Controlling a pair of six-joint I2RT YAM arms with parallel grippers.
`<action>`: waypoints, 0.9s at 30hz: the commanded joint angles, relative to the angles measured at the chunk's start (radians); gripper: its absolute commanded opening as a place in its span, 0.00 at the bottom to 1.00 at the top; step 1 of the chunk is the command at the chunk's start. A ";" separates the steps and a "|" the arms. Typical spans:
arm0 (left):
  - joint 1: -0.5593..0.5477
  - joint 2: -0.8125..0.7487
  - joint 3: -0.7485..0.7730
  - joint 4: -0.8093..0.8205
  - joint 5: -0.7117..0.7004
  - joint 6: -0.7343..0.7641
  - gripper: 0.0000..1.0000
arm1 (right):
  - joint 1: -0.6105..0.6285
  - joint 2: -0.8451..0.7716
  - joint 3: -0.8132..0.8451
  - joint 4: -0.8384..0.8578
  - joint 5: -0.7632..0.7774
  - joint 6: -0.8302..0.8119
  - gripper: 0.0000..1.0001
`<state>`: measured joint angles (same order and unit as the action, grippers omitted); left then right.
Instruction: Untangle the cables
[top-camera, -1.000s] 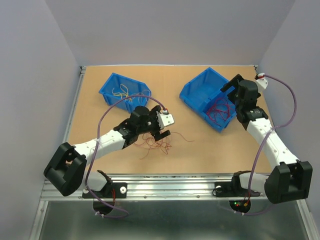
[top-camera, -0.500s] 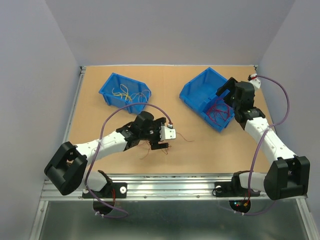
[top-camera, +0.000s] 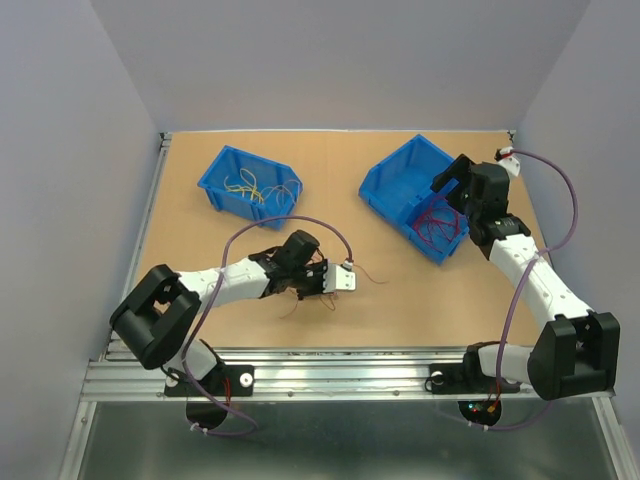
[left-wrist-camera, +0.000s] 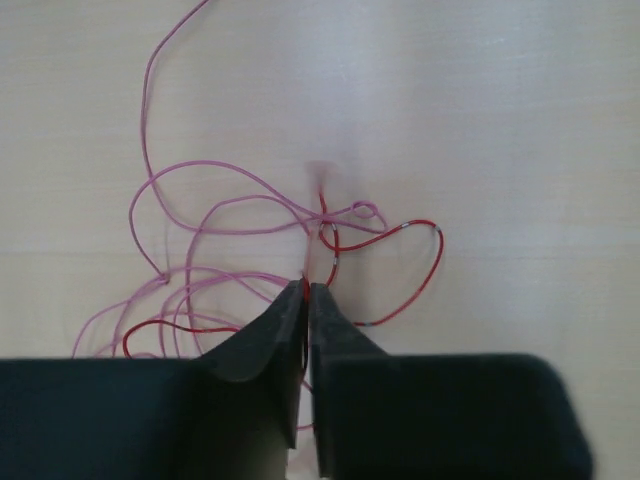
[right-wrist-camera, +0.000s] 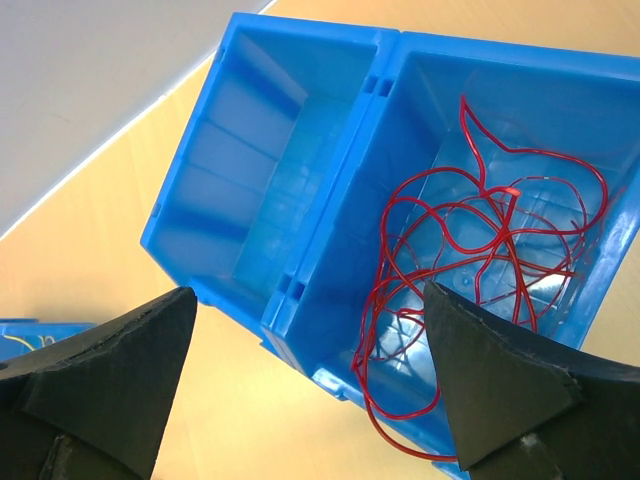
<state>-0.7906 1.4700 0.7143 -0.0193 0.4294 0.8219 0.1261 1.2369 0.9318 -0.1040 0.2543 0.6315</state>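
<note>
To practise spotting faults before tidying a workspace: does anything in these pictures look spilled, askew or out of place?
Yes. A tangle of pink and red wires lies loose on the table, outside any bin. A red wire loop seems to hang over the low front lip of its blue bin.

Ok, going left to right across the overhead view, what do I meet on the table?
Left bin with yellow wires → left end effector, shut on a red wire → double bin holding red wires. The right end effector overlaps that bin, so it's left out.
</note>
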 joint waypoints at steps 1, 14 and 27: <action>-0.004 -0.042 0.050 0.002 0.005 -0.013 0.00 | 0.006 -0.004 -0.010 0.046 -0.044 -0.024 1.00; -0.006 -0.359 0.244 -0.096 -0.050 -0.204 0.00 | 0.286 0.064 -0.001 0.259 -0.319 -0.288 0.95; -0.010 -0.343 0.730 -0.350 -0.178 -0.286 0.00 | 0.423 0.127 -0.050 0.457 -0.633 -0.366 0.91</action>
<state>-0.7929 1.1522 1.3273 -0.3264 0.3027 0.5854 0.5186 1.3342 0.8883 0.2523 -0.2752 0.3119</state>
